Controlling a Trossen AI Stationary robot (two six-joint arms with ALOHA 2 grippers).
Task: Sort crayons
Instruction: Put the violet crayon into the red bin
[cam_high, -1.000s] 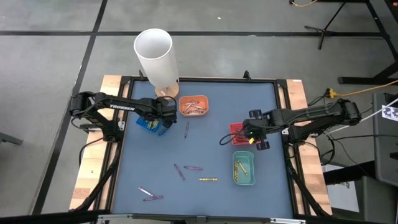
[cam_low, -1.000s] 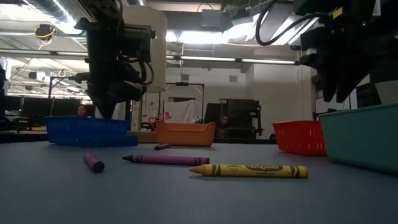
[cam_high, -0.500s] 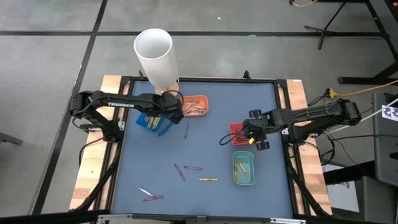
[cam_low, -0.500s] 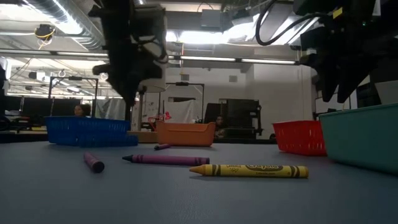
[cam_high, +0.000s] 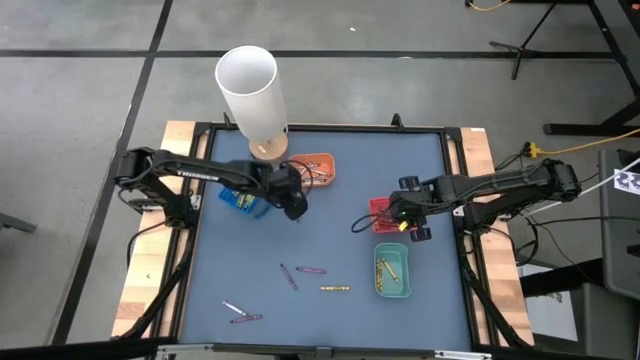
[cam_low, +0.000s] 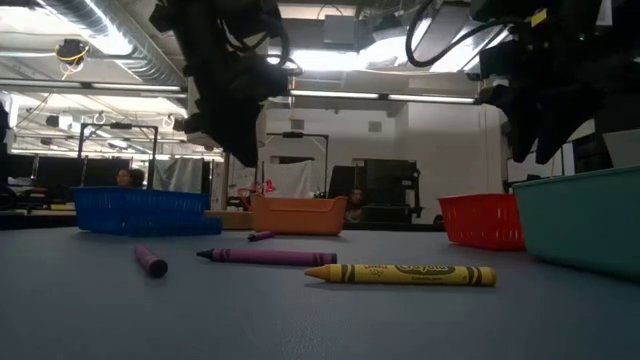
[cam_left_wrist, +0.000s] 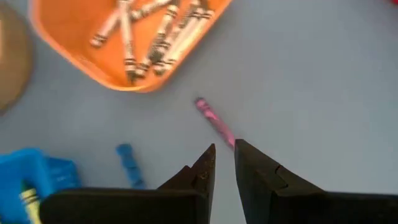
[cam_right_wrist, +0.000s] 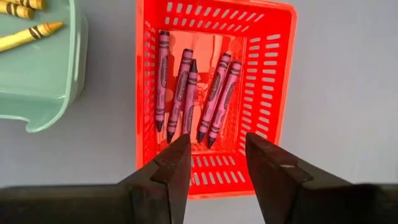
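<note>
My left gripper (cam_high: 296, 208) hangs above the table (cam_low: 236, 140), its fingers a narrow gap apart and empty (cam_left_wrist: 224, 155). It is over one end of a magenta crayon (cam_left_wrist: 213, 120) that lies flat beside the orange tray (cam_high: 312, 170) of pale crayons (cam_left_wrist: 155, 28). My right gripper (cam_high: 402, 218) is open and empty above the red tray (cam_right_wrist: 214, 93), which holds several magenta crayons (cam_right_wrist: 186, 90). The green tray (cam_high: 391, 272) holds yellow crayons (cam_right_wrist: 28, 34). Loose on the table lie purple crayons (cam_high: 311, 270), a yellow one (cam_high: 335, 288) and a pale one (cam_high: 233, 307).
A blue tray (cam_high: 238, 198) stands left of my left gripper, with a short blue piece (cam_left_wrist: 127, 163) on the table beside it. A tall white tube (cam_high: 250, 88) stands on a wooden disc at the far edge. A raised black frame (cam_high: 455, 215) rims the table.
My left gripper has gone from above the blue tray toward the table's right edge and a little toward the near edge. It now hangs over the magenta crayon beside the orange tray.
</note>
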